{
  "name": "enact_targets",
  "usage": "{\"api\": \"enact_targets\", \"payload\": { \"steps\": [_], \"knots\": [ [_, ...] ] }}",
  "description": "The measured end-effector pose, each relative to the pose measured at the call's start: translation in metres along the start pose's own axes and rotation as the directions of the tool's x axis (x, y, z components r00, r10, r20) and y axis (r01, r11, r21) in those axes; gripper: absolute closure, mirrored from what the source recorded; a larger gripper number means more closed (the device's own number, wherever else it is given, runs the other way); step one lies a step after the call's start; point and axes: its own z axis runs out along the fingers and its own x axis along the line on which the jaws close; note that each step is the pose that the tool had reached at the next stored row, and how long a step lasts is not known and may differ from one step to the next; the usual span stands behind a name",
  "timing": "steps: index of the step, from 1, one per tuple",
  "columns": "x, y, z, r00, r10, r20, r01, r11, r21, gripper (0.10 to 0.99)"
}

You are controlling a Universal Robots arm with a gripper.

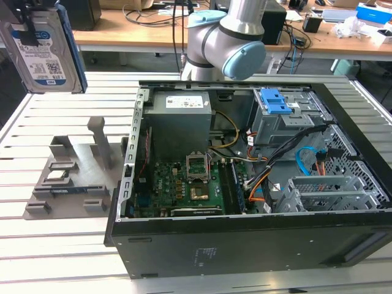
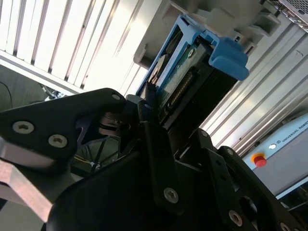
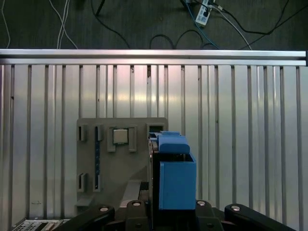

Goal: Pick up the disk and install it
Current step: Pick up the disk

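On the exterior view's left, high above the table, the black gripper (image 1: pixel 29 30) is closed tight on the disk (image 1: pixel 43 55). The disk is a flat silver metal hard drive with a white-and-blue label and a bright blue plastic rail round its edges. It hangs on end, well apart from everything else. In the second wrist view a dark finger (image 2: pixel 156 144) presses on its flat side. This grip probably leaves the blue rail free to slide into a slot.

Below the disk sits a grey plastic holder (image 1: pixel 67 177) with posts and slots, on the silver slatted metal table (image 1: pixel 37 245). The slots look made to stand parts up so they are easy to grab.

Further right, at the back, is the grey and pale blue robot arm (image 1: pixel 226 37). In front of it lies a big black computer case (image 1: pixel 245 251), open side up, likely so the arm can reach in from above. Inside are a grey boxy power supply (image 1: pixel 180 119), a green circuit board (image 1: pixel 177 184), and then a silver metal drive cage (image 1: pixel 282 128) with a small bright blue flap (image 1: pixel 274 101).
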Motion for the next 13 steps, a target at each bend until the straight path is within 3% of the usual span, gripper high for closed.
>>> {"api": "enact_targets", "payload": {
  "steps": [13],
  "knots": [
    [-0.0001, 0.0006, -0.0242, 1.0, 0.0, -0.0002, 0.0, 1.0, 0.0, 0.733]
  ]
}}
